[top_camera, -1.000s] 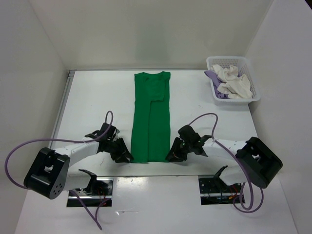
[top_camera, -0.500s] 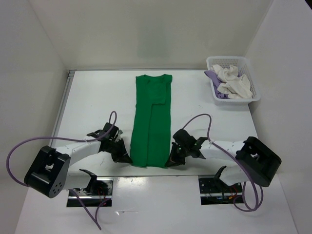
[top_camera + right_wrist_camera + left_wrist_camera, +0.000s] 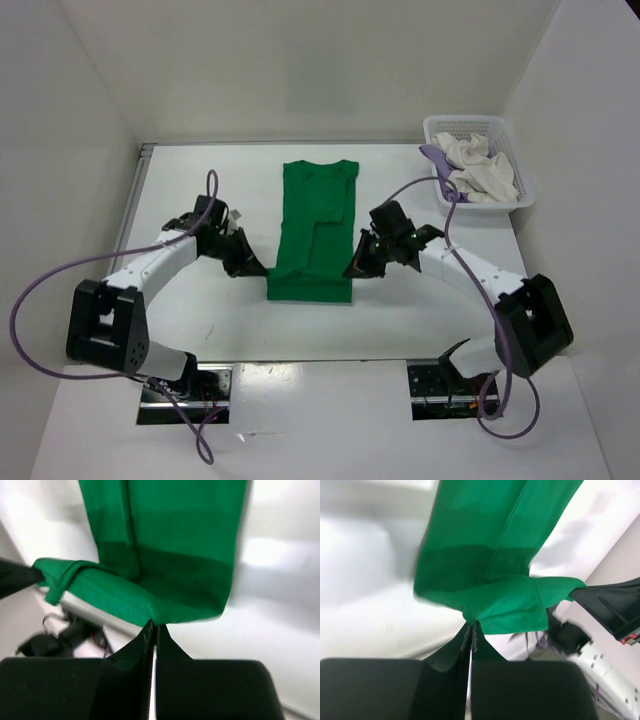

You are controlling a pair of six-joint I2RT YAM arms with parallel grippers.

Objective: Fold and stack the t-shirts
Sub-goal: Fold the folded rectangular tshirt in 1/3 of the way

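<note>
With both pairs of jaws pinched shut on the hem corners of the green t-shirt (image 3: 318,205), carry level toward 12 o'clock, keeping that edge taut.

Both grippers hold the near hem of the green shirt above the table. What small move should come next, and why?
Probably carry the hem toward the collar and lower it there. The left gripper and the right gripper are each shut on a hem corner of the green t-shirt. The lifted hem covers only the lower part, and the collar end lies bare, so the fold looks half made.
</note>
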